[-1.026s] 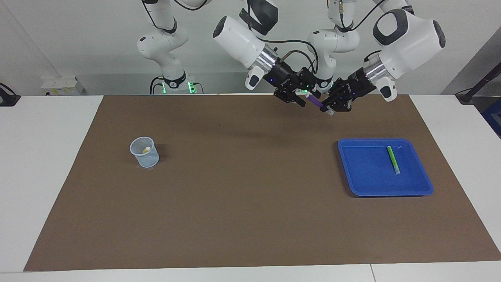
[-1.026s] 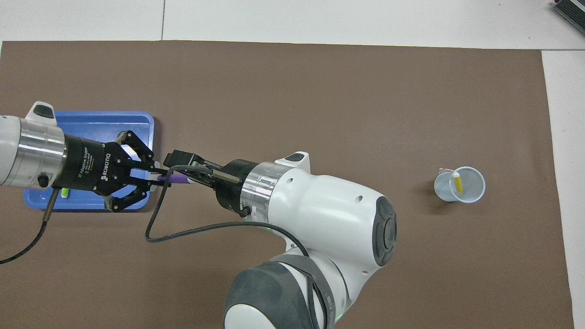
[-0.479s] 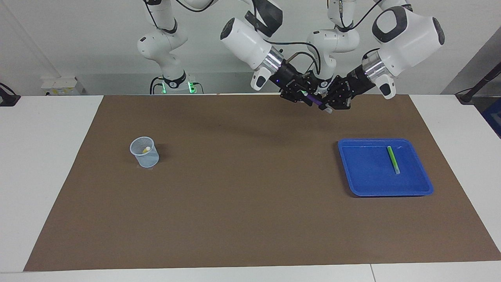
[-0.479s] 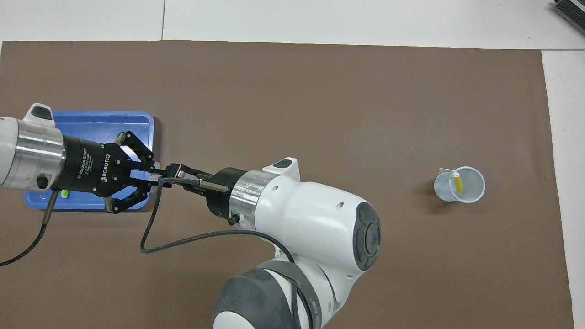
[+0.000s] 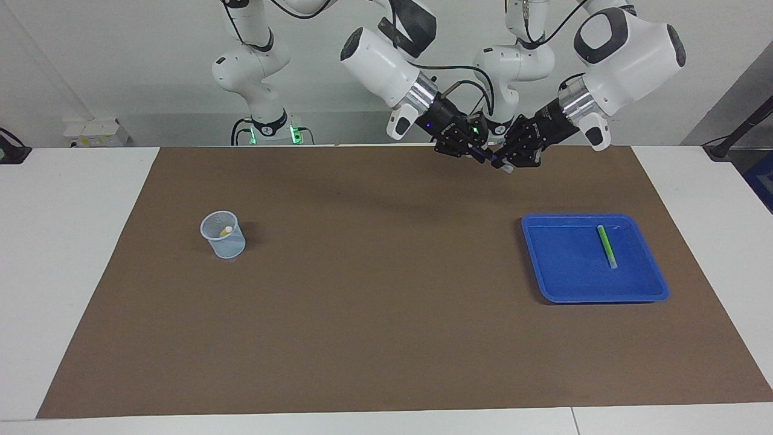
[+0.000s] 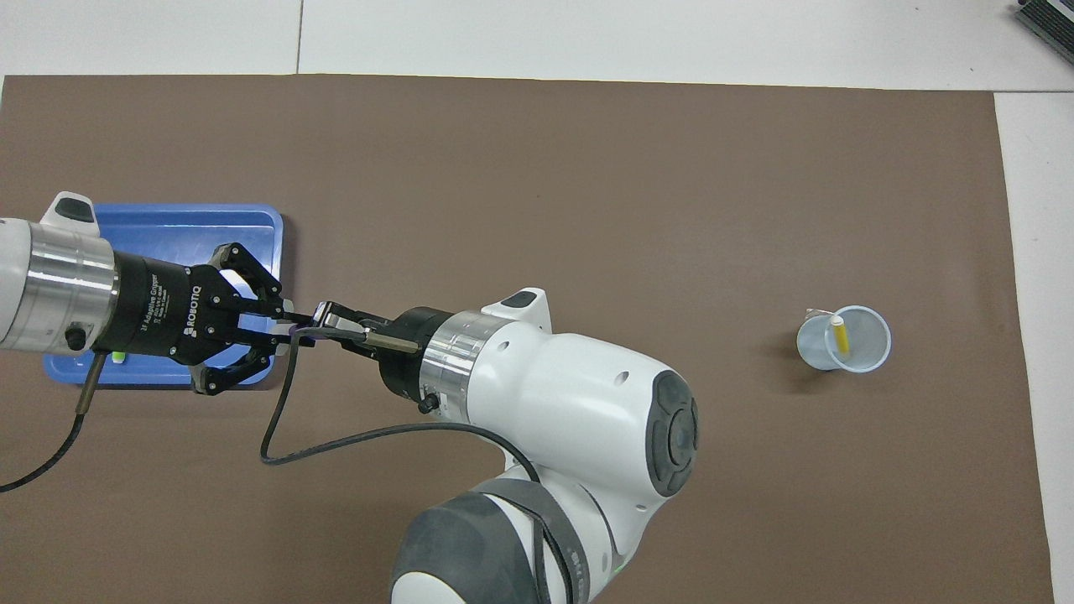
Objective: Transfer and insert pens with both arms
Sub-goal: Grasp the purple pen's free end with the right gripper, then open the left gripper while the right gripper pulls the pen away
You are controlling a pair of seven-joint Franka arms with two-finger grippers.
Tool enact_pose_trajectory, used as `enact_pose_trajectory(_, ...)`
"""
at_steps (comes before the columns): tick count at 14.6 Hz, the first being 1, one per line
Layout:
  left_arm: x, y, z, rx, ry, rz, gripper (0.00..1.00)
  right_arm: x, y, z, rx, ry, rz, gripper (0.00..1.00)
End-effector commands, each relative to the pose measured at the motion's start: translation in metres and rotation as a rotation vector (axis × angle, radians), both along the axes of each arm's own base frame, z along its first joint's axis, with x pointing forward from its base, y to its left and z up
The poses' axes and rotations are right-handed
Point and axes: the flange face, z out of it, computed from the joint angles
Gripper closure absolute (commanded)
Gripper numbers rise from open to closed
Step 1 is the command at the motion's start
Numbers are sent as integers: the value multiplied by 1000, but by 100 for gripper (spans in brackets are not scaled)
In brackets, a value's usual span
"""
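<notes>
1. Facing view: my left gripper (image 5: 506, 163) and right gripper (image 5: 474, 151) meet tip to tip in the air over the mat's (image 5: 374, 290) robot-side edge, toward the left arm's end.
2. Both are clamped on the purple pen (image 5: 488, 158); only a short stretch of it shows between the two sets of fingers, pale end poking out below the left one.
3. Step in hand, as I read it: mid-air handover of the purple pen, left to right. The right grip is on, the left has not let go.
4. Yellow pen (image 5: 226, 230) already stands in the clear cup (image 5: 223, 235), toward the right arm's end of the mat. Green pen (image 5: 606, 246) lies flat in the blue tray (image 5: 595, 294), near the tray's robot-side edge.
5. Next move, my call: open the left and back it straight off along the pen axis so it doesn't twist in the right grip. Then carry the pen to the cup, tip it upright and drop it in beside the yellow one.
6. Risk: the right hold is near the pen's end, so it may pivot.
</notes>
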Motion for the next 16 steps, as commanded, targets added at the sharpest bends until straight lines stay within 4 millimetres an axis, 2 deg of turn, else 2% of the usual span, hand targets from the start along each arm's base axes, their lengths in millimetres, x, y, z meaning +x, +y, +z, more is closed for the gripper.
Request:
enact_pose_trajectory(1, -11, -1, 7, -14, 3, 17, 100, 4, -2, -3, -13, -17, -8, 100)
enact_pose_trajectory(4, -12, -2, 8, -13, -2, 14, 100, 5, -3, -3, -13, -16, -10, 100)
enact_pose_trajectory(5, -11, -1, 8, -15, -9, 20, 71, 6, -4, -3, -14, -15, -10, 100)
enact_pose_trajectory(6, -10, 0, 8, -14, -8, 25, 56, 5, -4, -6, -19, -10, -9, 100)
enact_pose_trajectory(7, -10, 4, 8, -17, -5, 31, 52, 4, -8, -12, -29, -3, -9, 100)
enact_pose_trajectory(9, -10, 5, 9, -19, -5, 31, 51, 1, -17, -27, -67, 5, 24, 100)
enact_pose_trajectory(11, -12, 7, 10, -14, -23, 2, 53, 6, -39, -38, -119, -6, 107, 100)
enact_pose_trajectory(13, -15, 17, 3, -17, -129, -148, 53, 11, -64, -52, -166, 7, 179, 100)
enact_pose_trajectory(16, -25, 48, -6, 68, -281, -542, 54, 20, -112, -70, -271, 25, 288, 100)
